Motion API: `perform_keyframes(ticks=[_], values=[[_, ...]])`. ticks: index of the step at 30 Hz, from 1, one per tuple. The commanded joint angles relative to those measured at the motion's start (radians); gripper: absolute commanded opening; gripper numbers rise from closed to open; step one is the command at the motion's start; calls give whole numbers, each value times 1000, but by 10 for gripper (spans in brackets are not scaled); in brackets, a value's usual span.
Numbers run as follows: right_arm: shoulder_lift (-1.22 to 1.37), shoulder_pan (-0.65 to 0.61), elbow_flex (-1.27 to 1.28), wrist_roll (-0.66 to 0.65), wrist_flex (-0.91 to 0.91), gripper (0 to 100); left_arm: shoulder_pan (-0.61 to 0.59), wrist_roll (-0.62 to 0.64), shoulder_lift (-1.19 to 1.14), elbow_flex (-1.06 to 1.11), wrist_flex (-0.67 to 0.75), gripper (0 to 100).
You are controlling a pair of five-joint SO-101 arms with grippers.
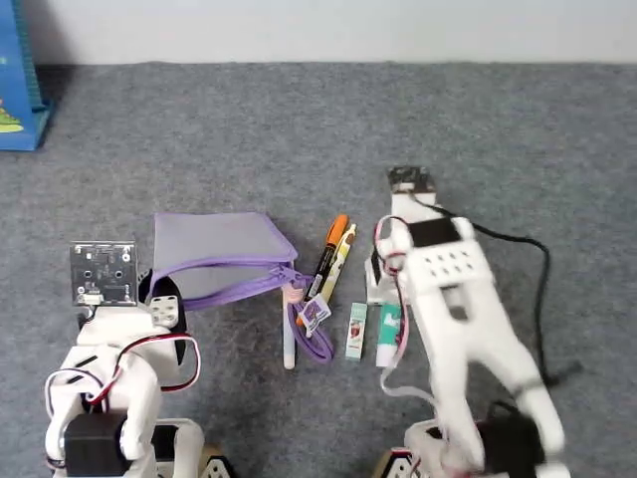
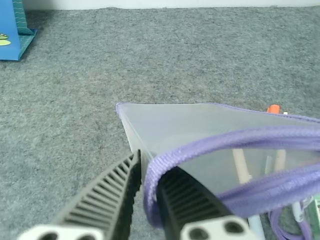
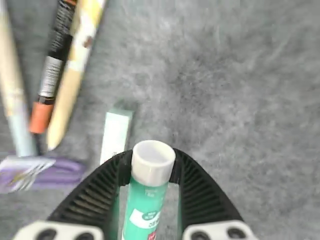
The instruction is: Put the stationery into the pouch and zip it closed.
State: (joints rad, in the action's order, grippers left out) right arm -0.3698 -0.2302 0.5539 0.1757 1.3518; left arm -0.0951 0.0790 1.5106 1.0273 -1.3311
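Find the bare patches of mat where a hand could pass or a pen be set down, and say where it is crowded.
Free: the wide strip between the pouch and the back wall; the mat right of the black cable. Crowded: between pouch and right gripper, where pens and glue stick lie.

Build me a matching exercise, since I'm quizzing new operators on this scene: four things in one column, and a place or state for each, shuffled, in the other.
Things
1. pouch
2. green tube
3. orange-capped marker
4. pale green packet

Places or states
A. between the fingers of the right gripper
B. lying alongside a cream pen
C. rim pinched by the left gripper
D. lying flat between the purple strap and the tube

Pairs: 1-C, 2-A, 3-B, 4-D
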Motion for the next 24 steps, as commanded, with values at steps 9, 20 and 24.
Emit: perform_keyframes(ticks=[9,20,24], values=[[-627,-99,-14,-46,-8,8,38,12,-58,-151,-9,10],[-903,-366,-8,-43,-249,8,40,14,-374,-343,-38,10],[-906,-433,5,-41,-423,8,40,34,-396,-343,-38,10]])
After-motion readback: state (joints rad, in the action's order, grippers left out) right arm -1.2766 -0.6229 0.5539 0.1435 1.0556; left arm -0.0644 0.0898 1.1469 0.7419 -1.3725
